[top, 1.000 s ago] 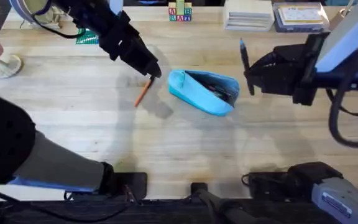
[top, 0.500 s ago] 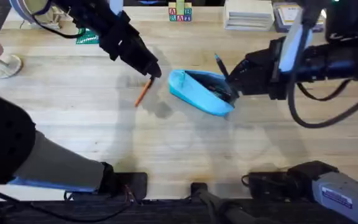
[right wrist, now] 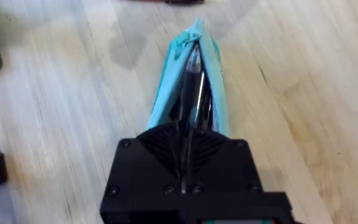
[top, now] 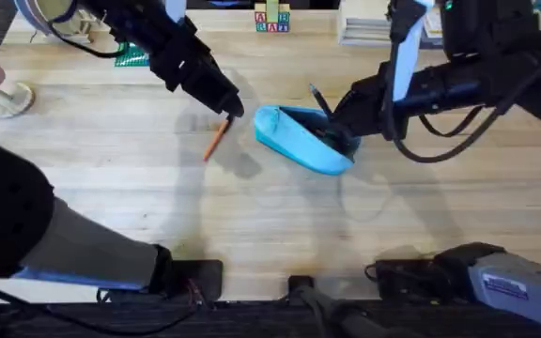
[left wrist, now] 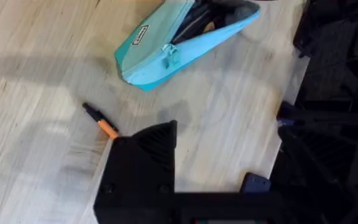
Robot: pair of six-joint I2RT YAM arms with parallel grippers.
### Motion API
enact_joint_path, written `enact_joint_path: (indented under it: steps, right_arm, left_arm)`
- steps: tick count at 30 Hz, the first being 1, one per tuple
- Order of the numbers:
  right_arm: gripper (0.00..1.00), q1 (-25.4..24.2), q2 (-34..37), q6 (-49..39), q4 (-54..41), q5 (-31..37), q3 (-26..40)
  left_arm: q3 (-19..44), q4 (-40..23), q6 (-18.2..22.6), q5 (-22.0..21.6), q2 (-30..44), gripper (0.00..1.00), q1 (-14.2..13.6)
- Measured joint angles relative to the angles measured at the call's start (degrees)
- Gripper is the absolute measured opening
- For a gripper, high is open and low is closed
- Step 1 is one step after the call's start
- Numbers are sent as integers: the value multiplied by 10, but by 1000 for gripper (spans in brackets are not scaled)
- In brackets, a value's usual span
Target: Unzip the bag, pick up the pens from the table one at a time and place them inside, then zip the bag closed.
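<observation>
The light blue bag (top: 301,141) lies unzipped in the middle of the table (top: 252,216), with dark items inside its mouth. My right gripper (top: 338,113) hovers over the open end, shut on a thin dark pen (top: 319,98). In the right wrist view that pen (right wrist: 192,87) runs from between my fingers (right wrist: 213,146) down into the bag's opening (right wrist: 166,93). An orange pen with a black end (top: 214,143) lies on the wood left of the bag. My left gripper (top: 233,107) hangs well above its far end, open and holding nothing. The left wrist view shows the orange pen (left wrist: 102,122) and the bag (left wrist: 166,46).
Coloured letter blocks (top: 272,19) and stacked flat boxes (top: 376,23) line the far edge. A green item (top: 130,56) sits behind my left arm and a white object (top: 9,98) at the far left. Dark equipment (top: 440,268) occupies the near edge.
My right arm has swung left from the table's right side, carrying the dark pen to the bag's open mouth. The left arm, the orange pen and the bag have stayed put.
</observation>
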Motion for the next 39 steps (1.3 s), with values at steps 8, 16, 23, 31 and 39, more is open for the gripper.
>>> enact_joint_path:
  steps: [8,16,23,31,39]
  right_arm:
    - [33,0,45,-2,-1,4,0]
    - [33,0,78,-2,-16,5,0]
    - [33,0,82,-2,-19,13,0]
    - [515,0,82,-2,-20,15,0]
    - [996,0,82,-3,-21,15,1]
  left_arm:
    - [0,0,0,0,0,995,0]
    - [0,0,0,0,0,995,0]
    - [0,0,0,0,0,995,0]
    - [0,0,0,0,0,995,0]
    - [0,0,0,0,0,995,0]
